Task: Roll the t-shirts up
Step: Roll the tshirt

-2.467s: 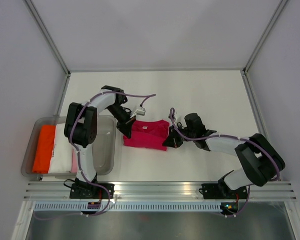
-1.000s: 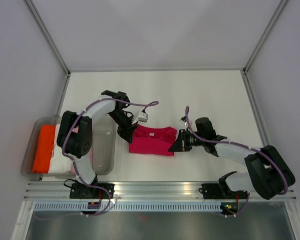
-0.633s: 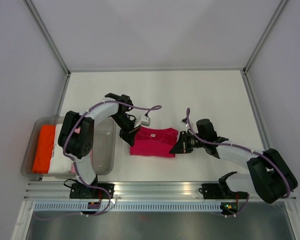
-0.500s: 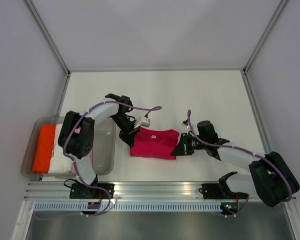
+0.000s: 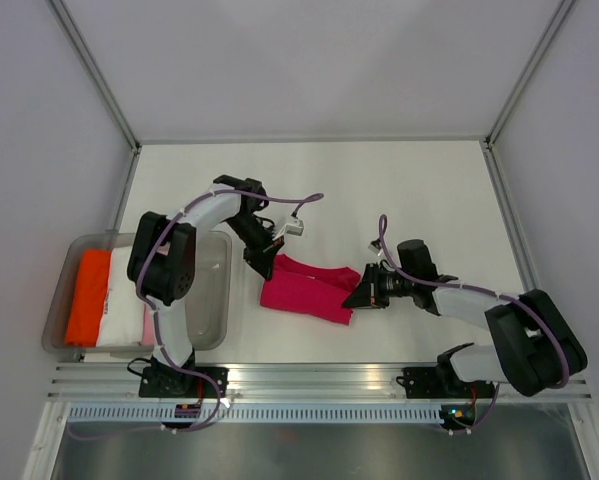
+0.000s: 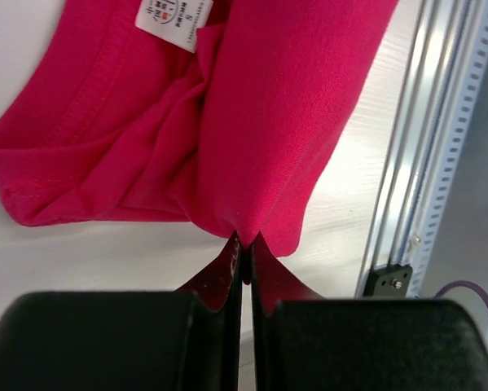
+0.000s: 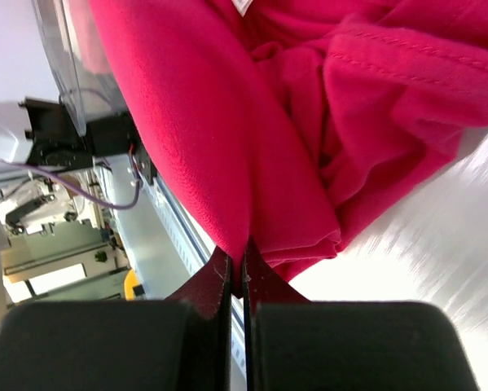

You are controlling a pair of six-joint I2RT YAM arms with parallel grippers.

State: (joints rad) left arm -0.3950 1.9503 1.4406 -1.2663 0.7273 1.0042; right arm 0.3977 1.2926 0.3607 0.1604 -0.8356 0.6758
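White desk (image 5: 399, 190), pale walls on three sides | deep magenta-red cloth t-shirt (image 5: 304, 292) at centre-front, slanted and bunched where it lay flatter half a second earlier | left gripper (image 5: 262, 262) and right gripper (image 5: 359, 295) each clamp one end | clear plastic bin (image 5: 217, 300) at left holds folded orange t-shirt (image 5: 89, 295) and folded white t-shirt (image 5: 127, 305)

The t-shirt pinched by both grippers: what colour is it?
The t-shirt is plain deep magenta-red, shown best in the left wrist view.

White arms (image 5: 205, 211), black joints (image 5: 160, 263), purple cables (image 5: 297, 203)
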